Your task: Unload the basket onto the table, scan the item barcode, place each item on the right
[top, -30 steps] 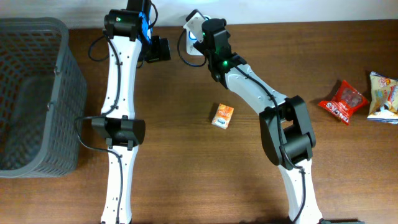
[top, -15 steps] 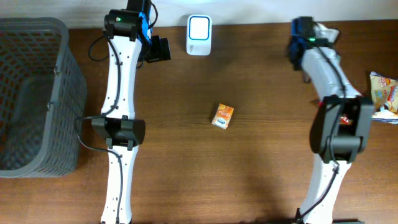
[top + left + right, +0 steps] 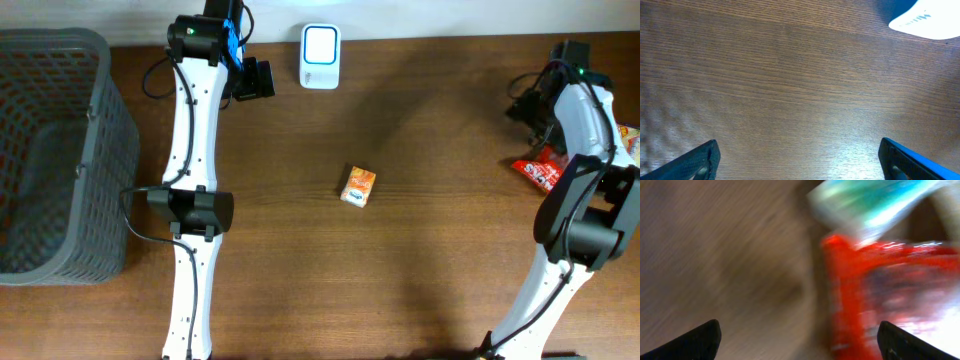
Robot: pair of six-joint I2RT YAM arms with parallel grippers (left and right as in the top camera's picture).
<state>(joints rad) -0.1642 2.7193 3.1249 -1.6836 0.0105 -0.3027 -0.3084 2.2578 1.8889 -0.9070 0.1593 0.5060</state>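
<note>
- My right fingers (image 3: 697, 341) stand wide apart with nothing between them. The wrist view here is badly blurred.
- Ahead of them, toward the right-hand side of that view, lies a red packet (image 3: 880, 295). Past it is a pale packet with teal print (image 3: 875, 200), and I cannot tell whether the two touch.
- From overhead, my right arm reaches out over the right end of the counter (image 3: 430, 120). The red packet is just beside it and the pale packet is at the very edge.
- My left fingers (image 3: 700, 162) are spread wide too, holding nothing, over bare wood.
- A corner of the white scanner (image 3: 927, 20) shows at the upper right of my left wrist view. From overhead it sits at the far edge of the counter, near my left fingers.
- The small orange packet (image 3: 358, 186) lies flat near the middle of the counter, a little askew. It is well apart from both pairs of fingers and from the scanner.
- A grey mesh basket (image 3: 50, 150) stands at the left end.
</note>
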